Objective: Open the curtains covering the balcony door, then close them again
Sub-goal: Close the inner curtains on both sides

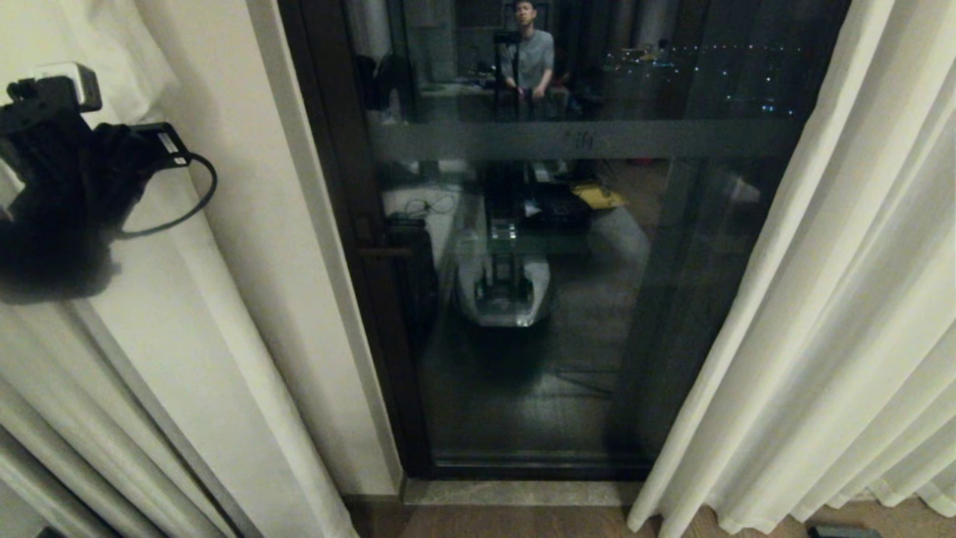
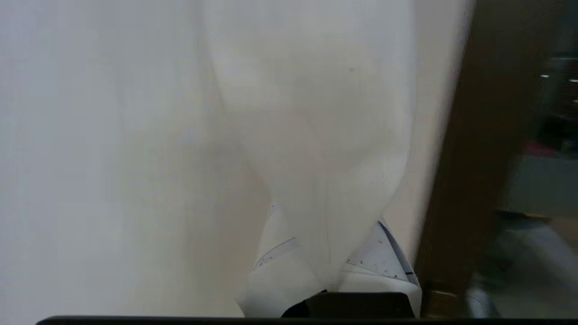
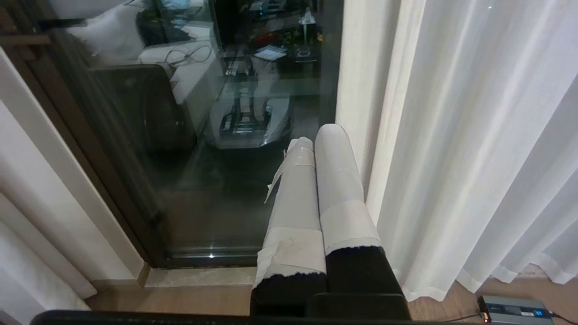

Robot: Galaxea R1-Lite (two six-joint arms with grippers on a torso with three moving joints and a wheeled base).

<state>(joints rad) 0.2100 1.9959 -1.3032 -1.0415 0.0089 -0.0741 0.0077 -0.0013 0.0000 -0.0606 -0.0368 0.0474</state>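
Observation:
The balcony door [image 1: 567, 314] shows bare in the middle, dark glass with a frosted band [image 1: 582, 140] and a dark handle [image 1: 385, 252]. The left curtain [image 1: 82, 396] hangs bunched at the far left, the right curtain [image 1: 836, 299] at the right. My left arm [image 1: 67, 187] is raised against the left panel. In the left wrist view my left gripper [image 2: 327, 216] is shut on a fold of that curtain [image 2: 325, 135], next to the dark door frame [image 2: 469, 158]. My right gripper [image 3: 316, 135] is shut on nothing and hangs low beside the right curtain [image 3: 451, 158].
A pale wall strip [image 1: 246, 224] separates the left curtain from the door frame. The glass reflects a person [image 1: 526, 52] and my own base [image 1: 504, 288]. A stone threshold [image 1: 515, 492] meets the wooden floor. A small grey box [image 3: 515, 310] lies by the right curtain's hem.

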